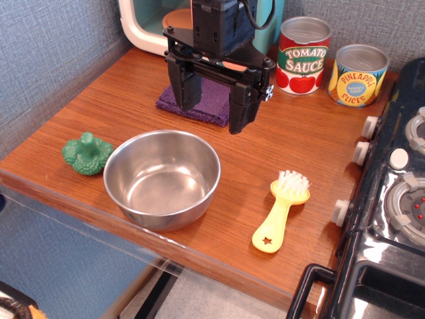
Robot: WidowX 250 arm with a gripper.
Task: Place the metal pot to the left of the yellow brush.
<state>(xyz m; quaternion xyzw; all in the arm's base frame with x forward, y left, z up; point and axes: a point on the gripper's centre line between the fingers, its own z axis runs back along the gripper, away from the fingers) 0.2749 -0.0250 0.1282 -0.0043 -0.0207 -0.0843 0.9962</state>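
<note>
The metal pot (161, 177) is a shiny round steel bowl standing upright near the front edge of the wooden counter. The yellow brush (280, 211) lies to its right, white bristles pointing away, star hole in the handle toward the front. A bare gap of wood separates them. My gripper (214, 106) hangs above and behind the pot, over the counter's middle. Its two black fingers are spread wide apart with nothing between them. It touches neither the pot nor the brush.
A green toy broccoli (87, 154) sits left of the pot. A purple cloth (206, 101) lies behind the gripper. A tomato sauce can (303, 56) and a pineapple can (358, 75) stand at the back right. A toy stove (392, 199) borders the right.
</note>
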